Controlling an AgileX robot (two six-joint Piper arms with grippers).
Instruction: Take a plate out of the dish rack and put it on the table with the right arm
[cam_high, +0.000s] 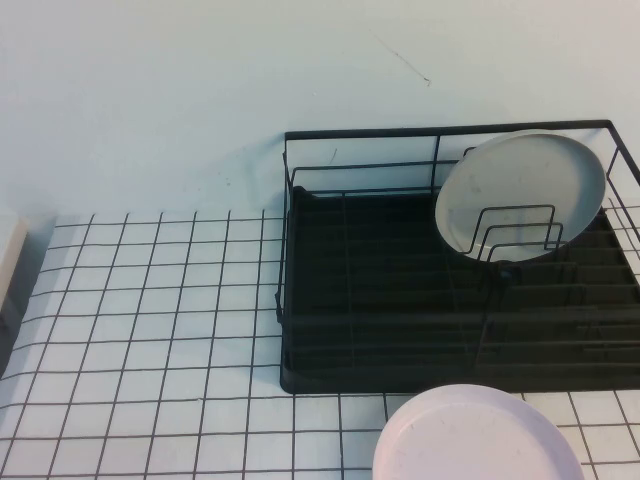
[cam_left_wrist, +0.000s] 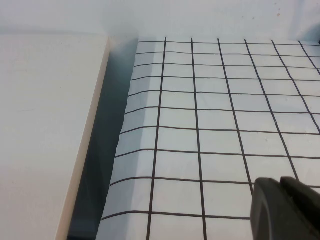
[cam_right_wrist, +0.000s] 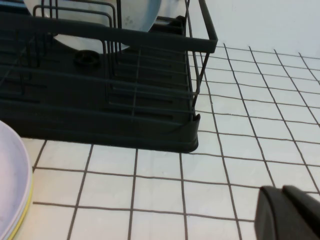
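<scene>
The pale grey plate (cam_high: 520, 195) stands tilted on edge against upright wire loops at the back right of the black dish rack (cam_high: 400, 375). It also shows in the right wrist view (cam_right_wrist: 137, 17), with the rack (cam_right_wrist: 100, 115) in front of it. Neither arm shows in the high view. My right gripper (cam_right_wrist: 281, 190) is shut and empty, low over the tiled table (cam_right_wrist: 165, 200), off the rack's corner and apart from it. My left gripper (cam_left_wrist: 280, 181) is shut and empty over the table (cam_left_wrist: 210, 125), far from the rack.
A pale pink-lavender plate (cam_high: 478, 440) lies flat on the table in front of the rack, and its edge shows in the right wrist view (cam_right_wrist: 10, 185). A white block (cam_left_wrist: 45, 125) stands at the table's left edge (cam_high: 8, 260). A wall is behind the rack.
</scene>
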